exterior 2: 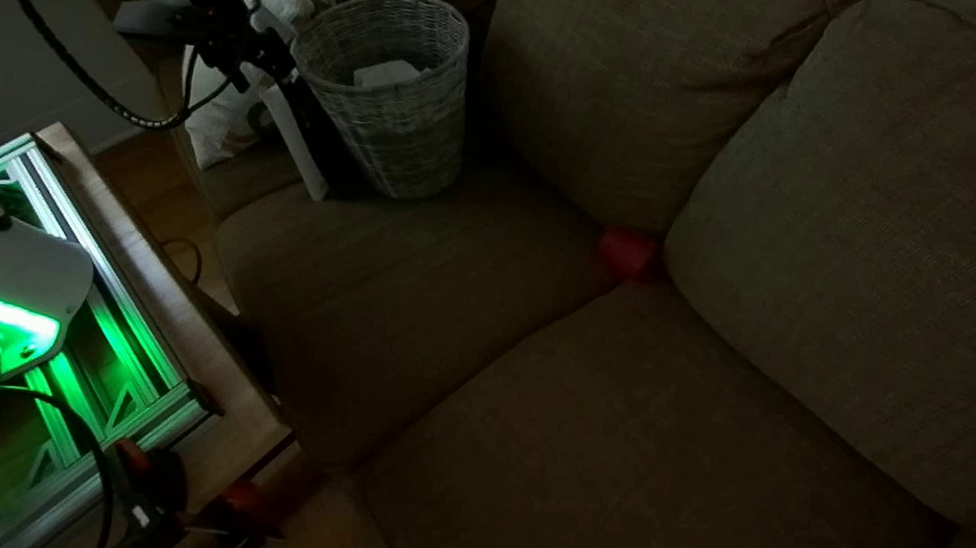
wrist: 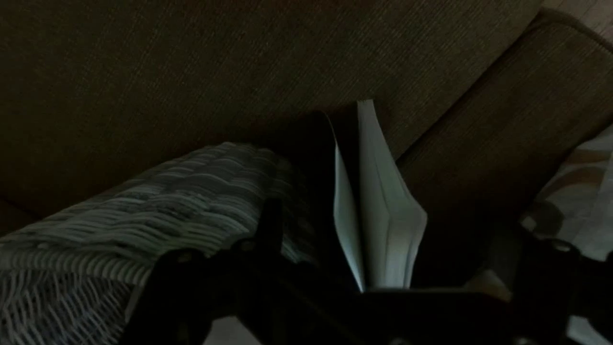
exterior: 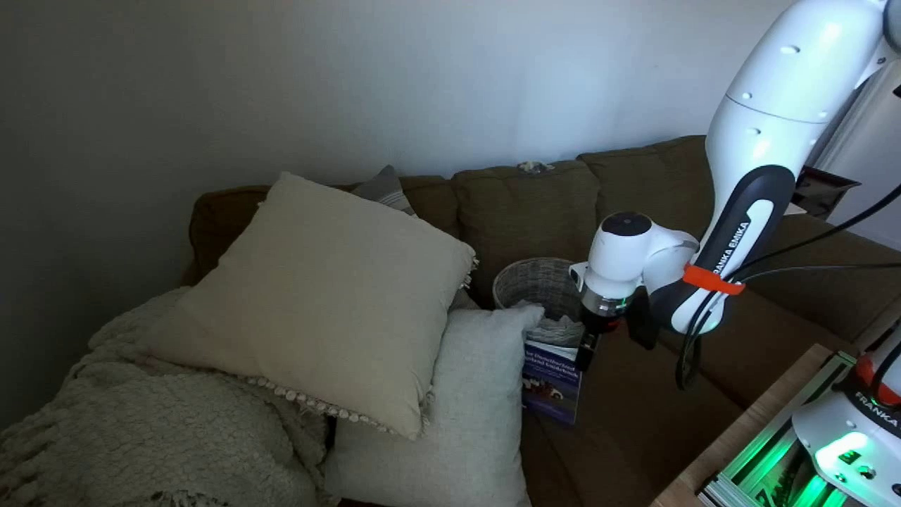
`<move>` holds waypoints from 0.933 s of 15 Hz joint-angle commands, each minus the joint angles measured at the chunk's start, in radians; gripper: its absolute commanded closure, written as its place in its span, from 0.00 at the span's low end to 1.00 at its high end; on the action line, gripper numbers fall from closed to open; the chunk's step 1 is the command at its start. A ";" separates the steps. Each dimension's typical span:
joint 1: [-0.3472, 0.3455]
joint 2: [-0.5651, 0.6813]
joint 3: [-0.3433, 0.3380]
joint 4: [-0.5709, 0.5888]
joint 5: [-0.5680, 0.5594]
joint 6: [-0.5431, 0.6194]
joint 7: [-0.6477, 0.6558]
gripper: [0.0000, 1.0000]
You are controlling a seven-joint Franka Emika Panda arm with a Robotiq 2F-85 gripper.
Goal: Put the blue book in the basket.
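My gripper (exterior: 587,351) at the top of the blue book (exterior: 551,384), its fingers (wrist: 271,221) spread and unclenched in my dim wrist view, the book standing with pages fanned on the brown sofa (exterior 2: 635,441), just beside the grey woven basket (exterior 2: 416,137).

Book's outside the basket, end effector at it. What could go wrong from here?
Partial grip: a leaf or cover stands apart from the pages, so the end effector may catch only part of the book.
Bump: the basket stands close beside the book on the sofa, so closing or lifting could tip it.
Fit: a pale item lies in the basket and may keep the book from seating fully.
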 commanded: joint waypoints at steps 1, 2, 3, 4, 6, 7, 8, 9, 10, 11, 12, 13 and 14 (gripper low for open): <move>-0.001 0.074 0.019 0.040 -0.011 -0.026 -0.042 0.00; 0.004 0.096 0.012 0.051 -0.014 -0.023 -0.046 0.00; 0.032 0.117 -0.020 0.065 -0.024 -0.014 -0.030 0.00; 0.070 0.137 -0.056 0.075 0.005 0.011 -0.045 0.00; 0.077 0.173 -0.068 0.101 0.022 0.060 -0.054 0.00; 0.076 0.186 -0.064 0.112 0.036 0.072 -0.068 0.00; 0.057 0.201 -0.038 0.123 0.052 0.100 -0.095 0.02; 0.028 0.215 -0.001 0.135 0.069 0.123 -0.125 0.06; 0.009 0.230 0.027 0.147 0.089 0.139 -0.150 0.05; 0.010 0.244 0.040 0.161 0.110 0.142 -0.165 0.18; -0.002 0.256 0.062 0.171 0.128 0.137 -0.187 0.29; 0.002 0.262 0.068 0.182 0.143 0.118 -0.200 0.31; 0.011 0.264 0.068 0.188 0.158 0.102 -0.207 0.38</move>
